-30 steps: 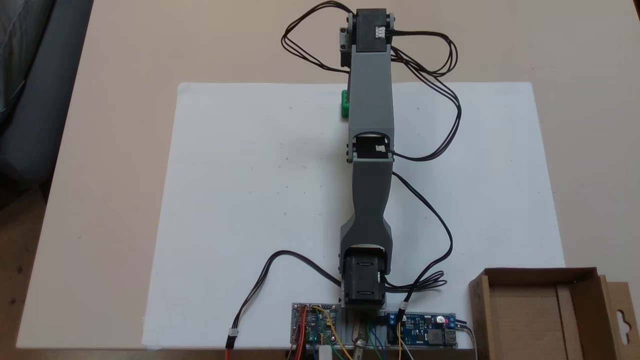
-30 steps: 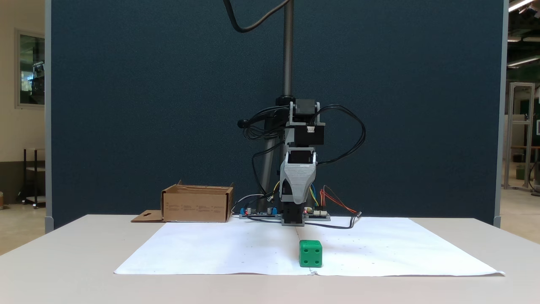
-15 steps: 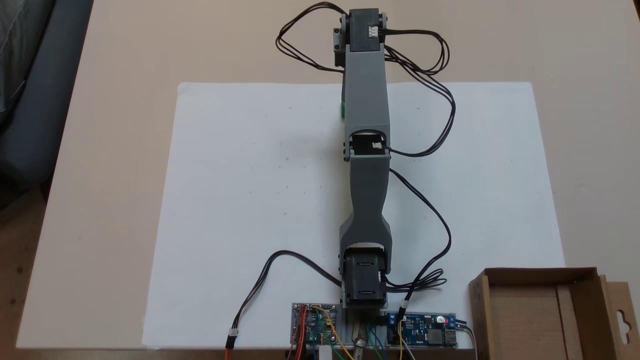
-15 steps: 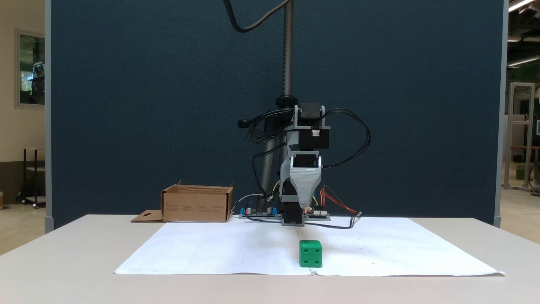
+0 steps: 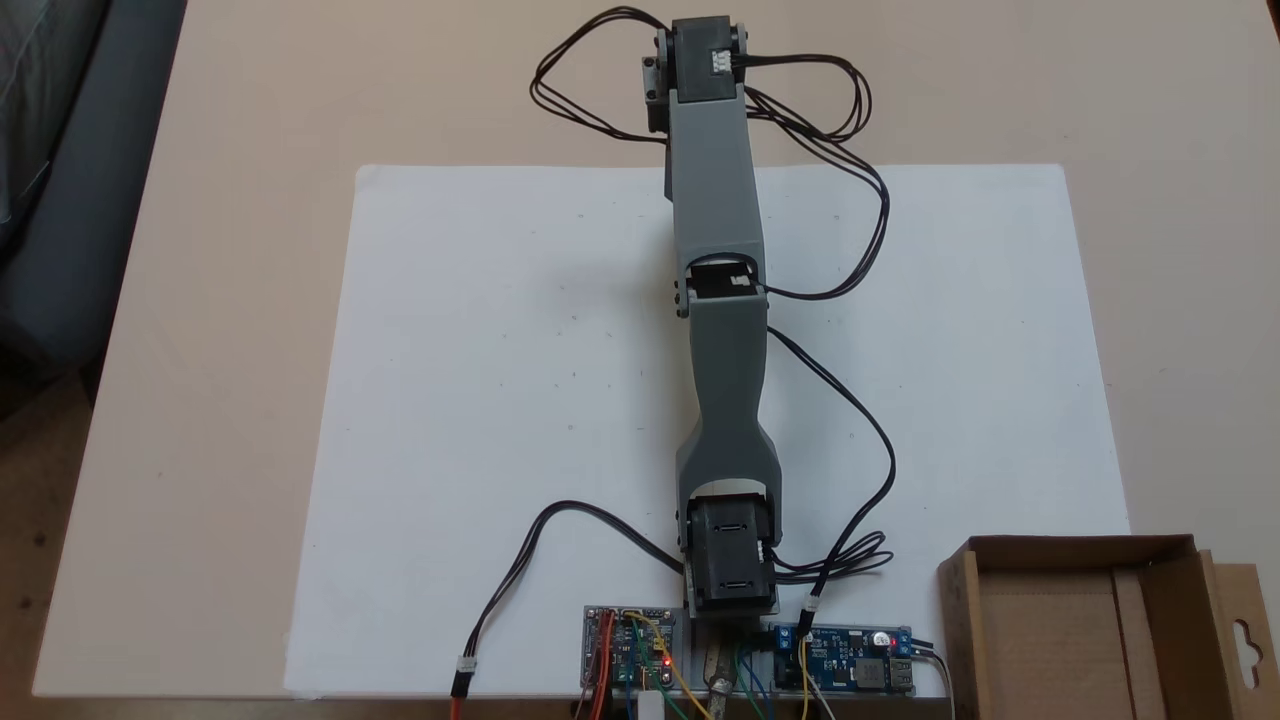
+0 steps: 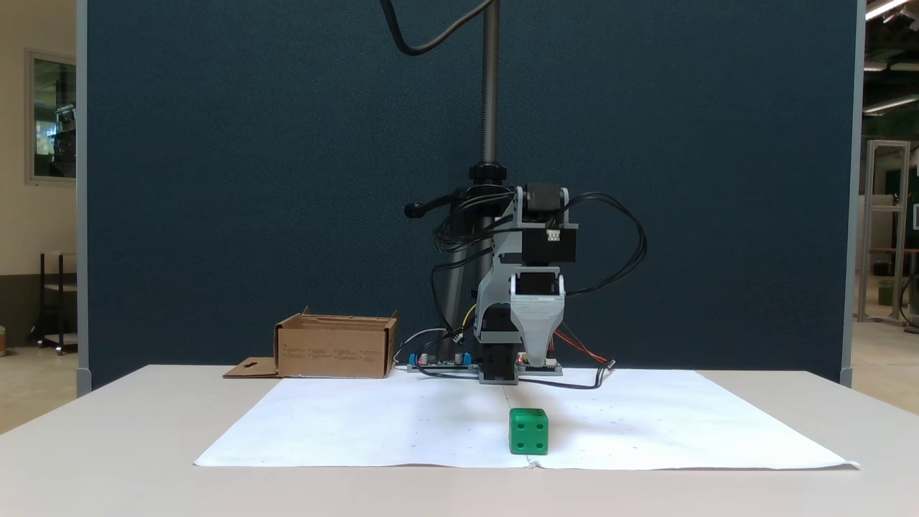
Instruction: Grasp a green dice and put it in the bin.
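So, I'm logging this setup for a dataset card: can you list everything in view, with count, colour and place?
green dice: one, bright green, on the white paper sheet near its front edge in a fixed view.
bin: one, brown cardboard, open top, at the table corner beside the arm's base.
paper sheet: one, white, covering the table middle.
table: one, beige.
circuit boards: two, at the arm's base.
partition: one, dark blue, behind the table.
arm: one, grey, stretched out over the sheet.
gripper: pointing down above the dice, apart from it.

Open paper (image 6: 402, 424) all round green dice (image 6: 528, 431), apparently.
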Available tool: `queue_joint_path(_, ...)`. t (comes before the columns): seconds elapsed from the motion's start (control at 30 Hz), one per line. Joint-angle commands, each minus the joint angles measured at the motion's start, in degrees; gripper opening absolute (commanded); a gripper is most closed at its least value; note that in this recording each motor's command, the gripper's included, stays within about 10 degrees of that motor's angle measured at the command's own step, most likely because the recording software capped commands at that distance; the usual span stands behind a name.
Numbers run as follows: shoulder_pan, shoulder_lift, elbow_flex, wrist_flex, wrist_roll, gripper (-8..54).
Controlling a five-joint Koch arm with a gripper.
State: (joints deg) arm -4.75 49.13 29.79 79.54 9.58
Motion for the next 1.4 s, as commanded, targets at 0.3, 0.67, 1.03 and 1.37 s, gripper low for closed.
queue_joint_path(0.3,1.0,-1.8,-3.3,-2.5,0.7,43.2)
queue_joint_path(0.67,1.3,-5.4,-3.4,-5.0,0.7,43.2)
queue_joint_path(1.03,1.8,-8.7,-3.4,-7.1,0.7,43.2)
queue_joint_path(1.37,2.5,-10.7,-3.4,-7.3,0.2,43.2)
